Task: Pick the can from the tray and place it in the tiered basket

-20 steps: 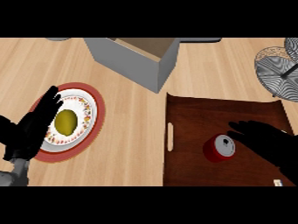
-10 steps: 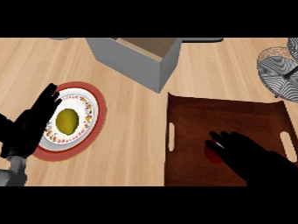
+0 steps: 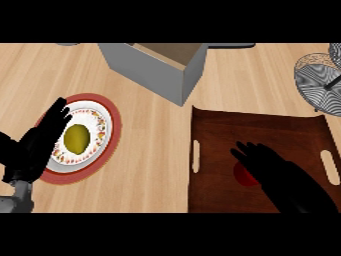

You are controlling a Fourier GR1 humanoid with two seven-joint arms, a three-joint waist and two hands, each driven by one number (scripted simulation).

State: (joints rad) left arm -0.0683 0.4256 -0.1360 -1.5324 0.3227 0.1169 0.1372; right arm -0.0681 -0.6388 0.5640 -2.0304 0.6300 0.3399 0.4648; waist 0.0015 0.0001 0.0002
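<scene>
Near right: right hand [image 3: 276, 175] now lies over the can [image 3: 240, 173] on the tray [image 3: 276, 127]. Only a red sliver of the can shows at the hand's left edge. One second ago the hand sat to the right of the can with the can's top in plain sight; it has since slid left across the tray and covered it. The fingers [image 3: 248, 151] look extended and spread, not yet wrapped round the can, so I read the hand as open.

Near left: left hand [image 3: 31, 150] open, fingers up, resting at the left edge of the plate [image 3: 111, 131]; essentially unmoved. A yellow fruit [image 3: 77, 139] sits on the plate.

Judgement: reach finished, grasp pending. The can is not lifted and stands mid-tray, nearer the left handle slot.

Farther: grey box [image 3: 165, 70] at centre far. Tiered basket [image 3: 332, 80] at far right, well apart from the can; the carry will run far and right.
</scene>
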